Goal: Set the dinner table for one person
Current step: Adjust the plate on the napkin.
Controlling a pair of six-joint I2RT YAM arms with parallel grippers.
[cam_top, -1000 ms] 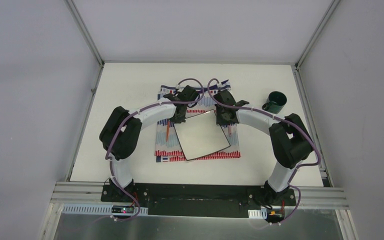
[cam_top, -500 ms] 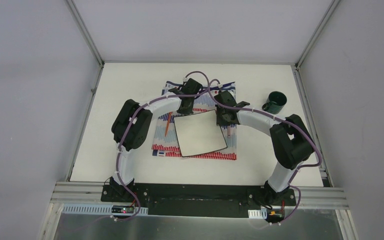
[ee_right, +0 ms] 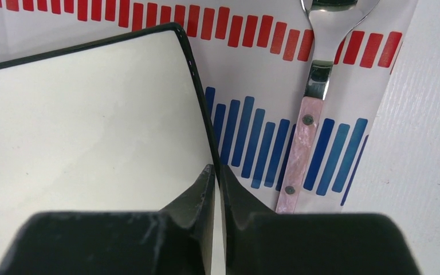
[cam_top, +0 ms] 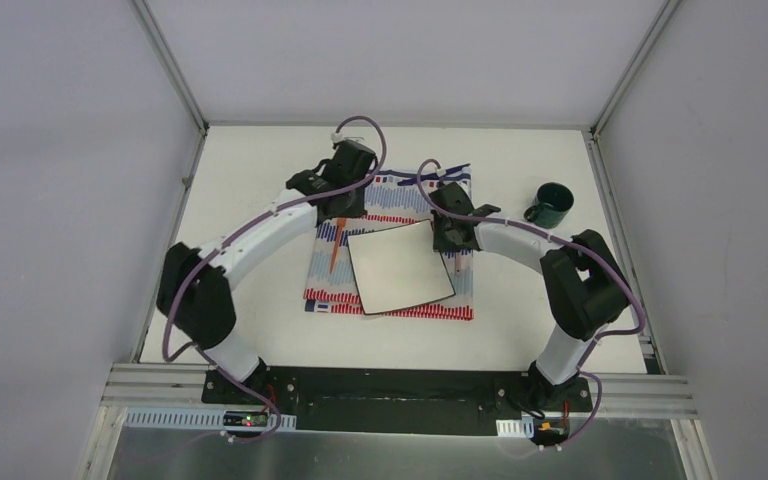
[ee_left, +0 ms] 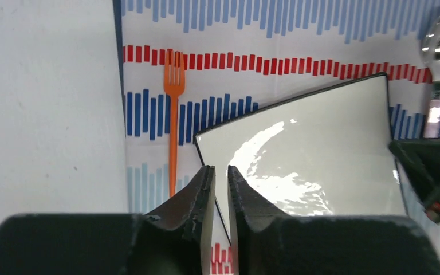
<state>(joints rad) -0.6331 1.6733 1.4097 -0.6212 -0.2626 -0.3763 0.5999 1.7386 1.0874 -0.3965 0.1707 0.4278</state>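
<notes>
my left gripper (ee_left: 220, 172) hangs over the left part of the striped cloth (ee_left: 321, 57) spread on the white worktop (cam_top: 250, 170), jaws barely parted and empty, with the orange fork (ee_left: 173, 123) lying just left of the square plate (ee_left: 309, 149). my right gripper (ee_right: 216, 172) straddles the plate's right rim, jaws almost together, and i cannot tell whether they pinch it. the pink-handled spoon (ee_right: 306, 132) lies beside it, and a green mug (cam_top: 552, 203) stands well apart.
</notes>
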